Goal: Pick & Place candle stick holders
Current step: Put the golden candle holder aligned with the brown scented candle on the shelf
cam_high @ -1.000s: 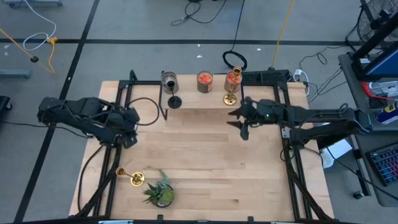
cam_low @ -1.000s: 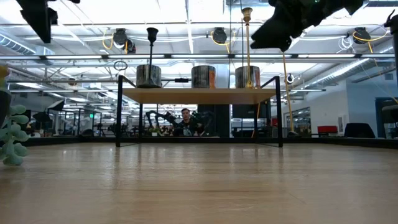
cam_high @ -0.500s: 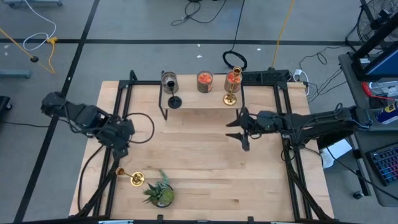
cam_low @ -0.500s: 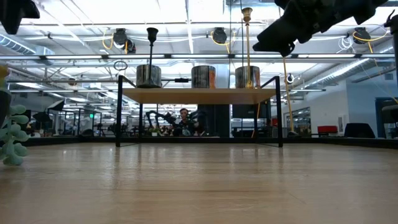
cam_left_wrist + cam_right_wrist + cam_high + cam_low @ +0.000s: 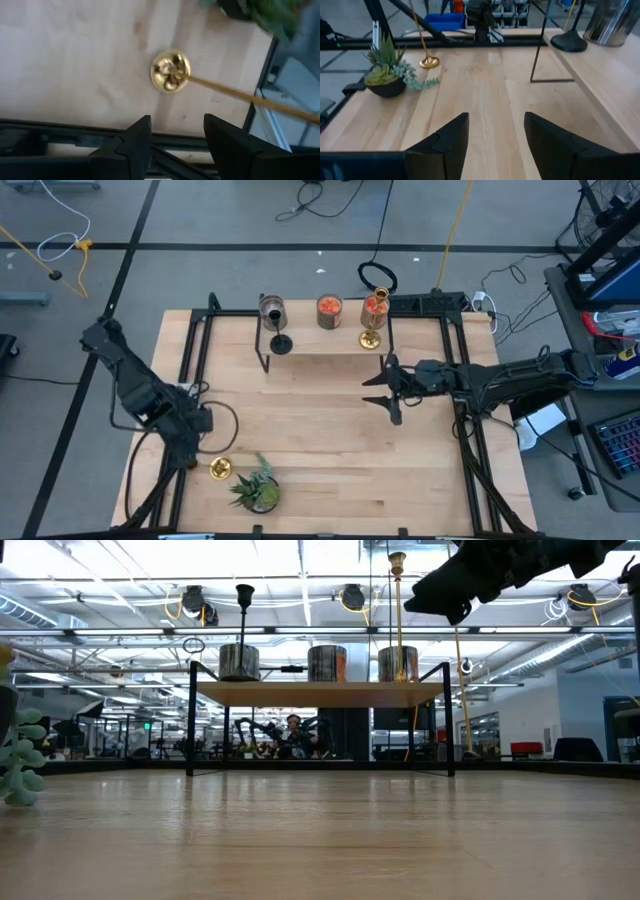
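While the gold candle stick holder (image 5: 219,468) stands on the counter (image 5: 330,440) beside the potted plant (image 5: 256,488), stem upright, the left pincer (image 5: 172,140) hovers just beside its base, fingers spread and empty; the right pincer (image 5: 388,390), likewise open, waits well apart.

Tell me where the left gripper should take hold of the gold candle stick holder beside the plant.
Grip the thin stem above the round base: the gold candle stick holder stands upright, and the stem should fit between the left gripper's open fingers. Come from the side away from the plant, whose leaves crowd the other.
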### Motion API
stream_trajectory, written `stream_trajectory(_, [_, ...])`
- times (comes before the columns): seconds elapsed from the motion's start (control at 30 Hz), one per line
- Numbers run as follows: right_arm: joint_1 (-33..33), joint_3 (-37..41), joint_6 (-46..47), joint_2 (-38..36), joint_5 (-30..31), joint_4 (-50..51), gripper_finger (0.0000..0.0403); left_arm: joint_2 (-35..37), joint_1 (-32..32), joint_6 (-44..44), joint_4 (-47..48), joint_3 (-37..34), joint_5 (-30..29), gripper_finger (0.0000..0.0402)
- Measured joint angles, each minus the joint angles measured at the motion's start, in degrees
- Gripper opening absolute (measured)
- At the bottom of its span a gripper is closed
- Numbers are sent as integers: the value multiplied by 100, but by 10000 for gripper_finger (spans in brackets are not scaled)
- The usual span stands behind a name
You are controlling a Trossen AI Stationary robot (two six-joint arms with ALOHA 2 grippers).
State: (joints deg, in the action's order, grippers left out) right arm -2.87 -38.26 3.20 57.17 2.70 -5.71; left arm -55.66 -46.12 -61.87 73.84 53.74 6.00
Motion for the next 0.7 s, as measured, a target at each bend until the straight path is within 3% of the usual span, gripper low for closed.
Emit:
stream_trajectory(0.27, [2, 0, -387, 2, 0, -53, 187, 27, -858, -434, -503, -313, -173, 189])
stream_trajectory(0.7, [2, 2, -1060, 47, 2, -838, 187, 360, -610, -375, -170, -254, -1392, 188])
